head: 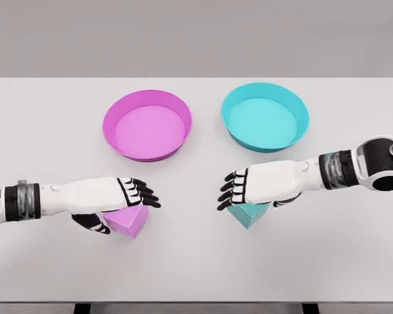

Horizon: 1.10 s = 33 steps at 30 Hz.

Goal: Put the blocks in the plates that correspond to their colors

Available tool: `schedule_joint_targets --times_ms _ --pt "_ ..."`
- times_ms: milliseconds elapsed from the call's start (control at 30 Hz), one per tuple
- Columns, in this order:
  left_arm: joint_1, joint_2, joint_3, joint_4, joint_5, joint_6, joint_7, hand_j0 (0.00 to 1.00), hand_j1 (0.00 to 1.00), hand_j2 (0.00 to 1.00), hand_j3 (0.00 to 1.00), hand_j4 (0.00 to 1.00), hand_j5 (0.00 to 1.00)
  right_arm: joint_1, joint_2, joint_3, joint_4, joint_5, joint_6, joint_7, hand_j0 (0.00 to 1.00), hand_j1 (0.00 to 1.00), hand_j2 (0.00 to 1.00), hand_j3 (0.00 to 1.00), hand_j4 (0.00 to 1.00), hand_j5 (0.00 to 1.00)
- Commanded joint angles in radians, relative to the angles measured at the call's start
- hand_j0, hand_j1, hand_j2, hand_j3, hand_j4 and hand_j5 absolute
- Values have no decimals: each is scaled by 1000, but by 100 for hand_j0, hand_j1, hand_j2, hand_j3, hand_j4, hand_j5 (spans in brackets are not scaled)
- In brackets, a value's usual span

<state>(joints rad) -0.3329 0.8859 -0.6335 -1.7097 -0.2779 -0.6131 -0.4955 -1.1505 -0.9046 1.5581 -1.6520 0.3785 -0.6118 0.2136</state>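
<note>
A pink block (130, 222) lies on the white table in front of the pink plate (112, 118). My left hand (128, 201) hovers right over it, fingers stretched out past its top and thumb down at its left side, not closed around it. A teal block (249, 214) sits in front of the teal plate (300, 111). Above it is my right hand (249, 193), fingers extended toward the left and hiding the block's upper part. Both plates hold nothing.
The two plates stand side by side at the middle back of the table (46, 131). The table's front edge runs near the bottom of the view.
</note>
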Motion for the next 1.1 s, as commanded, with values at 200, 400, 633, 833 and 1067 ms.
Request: schedule_joint_targets --times_ms 200,400,633,833,1067 --pt "2 -7 -2 19 6 2 0 100 100 100 100 100 100 9 19 0 3 -6 1 0 100 100 100 100 100 100" --pt "2 -9 -2 22 6 2 0 100 100 100 100 100 100 11 23 0 3 -4 1 1 100 100 100 100 100 100" --pt "2 -18 -11 21 -12 2 0 86 86 86 86 86 86 14 21 0 3 0 1 46 96 96 96 96 96 96" --pt "2 -18 -15 21 -15 2 -1 64 64 64 64 64 64 15 21 -1 3 10 1 59 84 84 84 84 84 84" --pt "-11 -13 -15 22 -15 2 -1 47 47 47 47 47 47 14 16 -26 0 10 1 58 82 82 82 82 82 82"
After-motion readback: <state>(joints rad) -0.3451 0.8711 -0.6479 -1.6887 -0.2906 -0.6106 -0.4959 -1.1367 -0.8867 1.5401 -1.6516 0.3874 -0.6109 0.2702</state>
